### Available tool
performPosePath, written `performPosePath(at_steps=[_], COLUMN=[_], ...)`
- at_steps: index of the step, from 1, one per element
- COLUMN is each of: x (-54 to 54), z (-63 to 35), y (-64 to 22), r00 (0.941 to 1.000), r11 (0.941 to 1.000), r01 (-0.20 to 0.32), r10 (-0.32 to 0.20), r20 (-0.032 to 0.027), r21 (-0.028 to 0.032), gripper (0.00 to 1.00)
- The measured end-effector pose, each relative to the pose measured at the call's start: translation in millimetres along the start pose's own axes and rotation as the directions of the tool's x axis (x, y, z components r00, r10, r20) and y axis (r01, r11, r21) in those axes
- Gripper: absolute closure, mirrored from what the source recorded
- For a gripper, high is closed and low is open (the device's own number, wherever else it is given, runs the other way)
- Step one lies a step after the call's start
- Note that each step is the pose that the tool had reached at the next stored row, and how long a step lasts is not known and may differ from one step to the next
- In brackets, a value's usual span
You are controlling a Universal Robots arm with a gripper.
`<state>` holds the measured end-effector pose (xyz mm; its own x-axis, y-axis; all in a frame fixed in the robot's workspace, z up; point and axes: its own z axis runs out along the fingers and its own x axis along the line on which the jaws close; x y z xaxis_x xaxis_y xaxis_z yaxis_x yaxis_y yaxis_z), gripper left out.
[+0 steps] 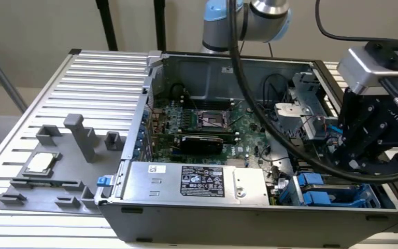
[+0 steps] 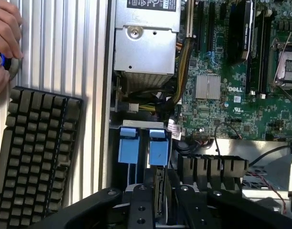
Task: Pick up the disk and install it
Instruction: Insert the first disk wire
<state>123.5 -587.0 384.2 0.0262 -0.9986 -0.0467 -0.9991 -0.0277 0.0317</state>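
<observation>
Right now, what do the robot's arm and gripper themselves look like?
The arm shows a rounded silver-grey joint with pale blue caps. A thick black cable runs down beside it and loops toward the gripper, which is matte black and blocky, with round screw heads. A light grey box sits above the gripper. Its black body carries pale lettering too small to read.

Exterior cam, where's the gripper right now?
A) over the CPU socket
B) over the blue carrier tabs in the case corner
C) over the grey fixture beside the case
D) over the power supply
B: the gripper hangs at the exterior view's right, over the blue carrier tabs in the corner of the case, away from the grey fixture, the CPU socket and the power supply.
</observation>
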Motion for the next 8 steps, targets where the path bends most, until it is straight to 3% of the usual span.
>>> performPosePath(at_steps=[5, 8], x=[-0.4, -0.2], z=[-22.0, -25.2], y=[-22.1, -35.8], r00=[1.0, 1.0], r11=[1.0, 1.0], r01=[0.0, 0.0], r10=[0.0, 0.0], r20=[0.0, 0.0008], r21=[-0.0031, -0.0037], gripper=[1.0, 1.0])
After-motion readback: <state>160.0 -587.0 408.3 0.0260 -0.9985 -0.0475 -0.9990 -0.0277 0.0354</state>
